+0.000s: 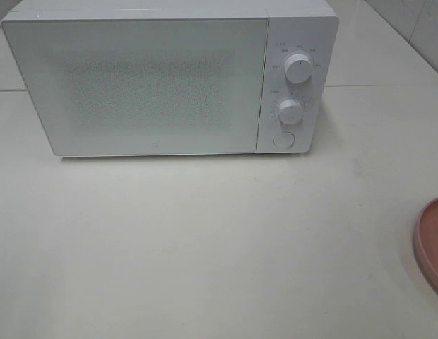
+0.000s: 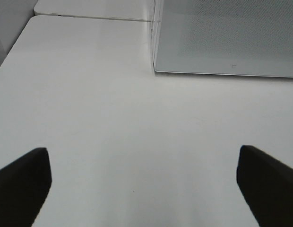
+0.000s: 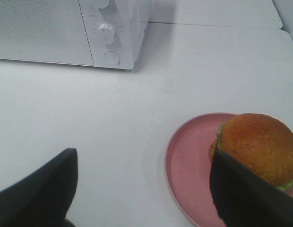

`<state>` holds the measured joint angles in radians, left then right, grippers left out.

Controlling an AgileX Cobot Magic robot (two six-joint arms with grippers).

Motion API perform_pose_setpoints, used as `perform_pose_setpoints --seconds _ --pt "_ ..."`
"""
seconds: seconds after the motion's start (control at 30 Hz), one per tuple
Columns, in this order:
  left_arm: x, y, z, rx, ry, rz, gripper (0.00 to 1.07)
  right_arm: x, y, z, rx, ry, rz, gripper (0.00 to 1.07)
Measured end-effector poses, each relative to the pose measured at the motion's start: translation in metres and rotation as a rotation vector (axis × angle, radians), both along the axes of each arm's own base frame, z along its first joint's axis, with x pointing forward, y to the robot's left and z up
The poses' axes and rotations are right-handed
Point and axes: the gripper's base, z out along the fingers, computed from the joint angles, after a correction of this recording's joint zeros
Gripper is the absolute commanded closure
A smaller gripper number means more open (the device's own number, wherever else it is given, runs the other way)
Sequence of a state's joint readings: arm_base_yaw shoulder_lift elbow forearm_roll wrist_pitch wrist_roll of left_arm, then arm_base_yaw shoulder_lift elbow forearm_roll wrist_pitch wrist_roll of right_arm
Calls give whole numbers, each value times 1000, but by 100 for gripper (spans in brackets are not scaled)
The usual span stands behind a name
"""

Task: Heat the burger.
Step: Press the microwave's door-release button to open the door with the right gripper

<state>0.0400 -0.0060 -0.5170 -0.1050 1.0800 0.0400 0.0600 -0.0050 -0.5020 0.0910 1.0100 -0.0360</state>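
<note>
The burger (image 3: 260,146), with a glossy brown bun and a green lettuce frill, sits on a pink plate (image 3: 189,161) in the right wrist view. My right gripper (image 3: 144,158) is open above the table. One of its dark fingers (image 3: 245,194) covers the burger's near side, and the burger lies off to the side of the gap. The overhead view shows only the plate's rim (image 1: 432,240) at the right edge, and neither arm. My left gripper (image 2: 142,156) is open and empty over bare table, short of the white microwave (image 2: 227,38).
The microwave (image 1: 141,85) stands at the back of the white table with its door shut. On its right panel are two knobs (image 1: 298,68) (image 1: 291,111) and a round button (image 1: 283,140). A seam between tabletops runs behind it.
</note>
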Motion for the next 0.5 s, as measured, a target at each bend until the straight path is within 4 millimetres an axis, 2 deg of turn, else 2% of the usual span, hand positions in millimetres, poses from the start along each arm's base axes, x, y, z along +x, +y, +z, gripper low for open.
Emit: perform_pose_setpoints --seconds 0.5 --pt "0 0 0 0 0 0 7 0 0 0 0 0 0 32"
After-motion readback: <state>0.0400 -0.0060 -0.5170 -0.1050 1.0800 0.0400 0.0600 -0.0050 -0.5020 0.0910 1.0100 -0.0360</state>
